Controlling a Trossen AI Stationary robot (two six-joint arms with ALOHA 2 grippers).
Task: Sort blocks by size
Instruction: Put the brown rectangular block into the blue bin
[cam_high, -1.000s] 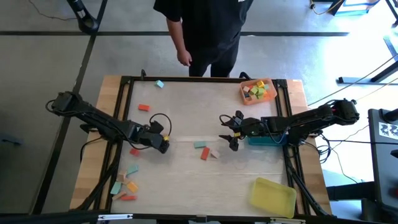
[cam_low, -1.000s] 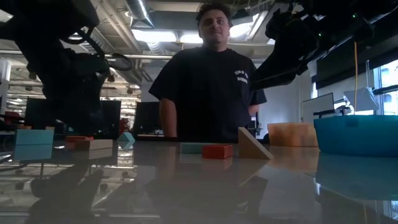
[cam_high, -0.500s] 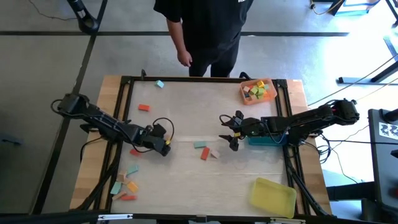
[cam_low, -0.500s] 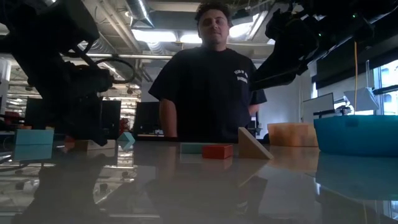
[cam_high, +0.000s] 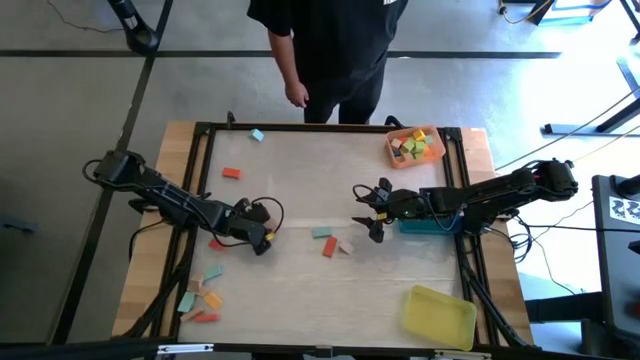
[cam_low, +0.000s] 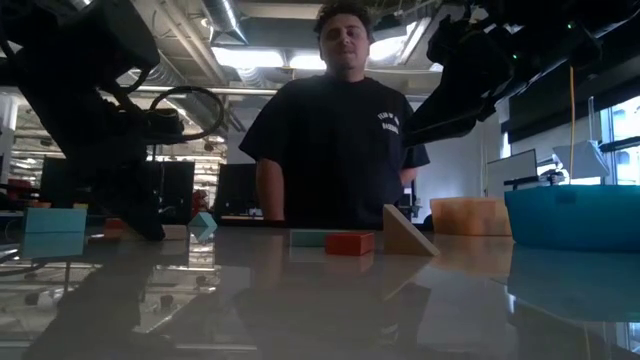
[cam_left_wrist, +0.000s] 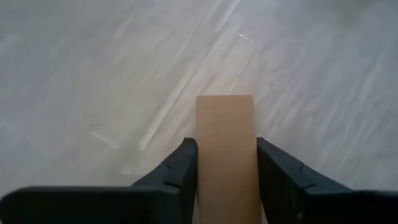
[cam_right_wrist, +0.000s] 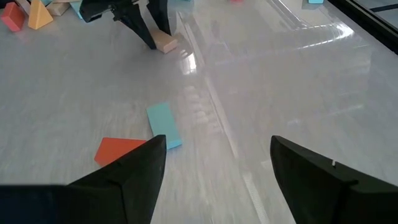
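The tan wooden bar block (cam_left_wrist: 225, 155) sits between the two dark fingers of the left gripper (cam_high: 262, 241), left of centre in the high view, still resting on the pale table top (cam_high: 300, 180). In the left wrist view the jaws have narrowed until both inner faces meet the bar's long sides, so the gripper looks closed on it, though I cannot tell how firm the squeeze is.

The main risk, as I judge it, is a weak hold: the fingers cover only the near part of the bar, so on lifting the free end could droop or the smooth wood could slide out. A tilted bar might also catch the table.

The right gripper (cam_high: 374, 213) hangs right of centre with its fingers spread wide and nothing between them, near a teal flat block (cam_right_wrist: 163, 124) and a red-orange flat block (cam_right_wrist: 119, 150). If it moves in while the left arm travels, the two could meet over the middle.

From above, the bar is almost wholly hidden under the left gripper. In the low view that gripper is a dark silhouette at left, and part of the block shows just right of its finger tip. The blue tray lies mostly beneath the right arm.
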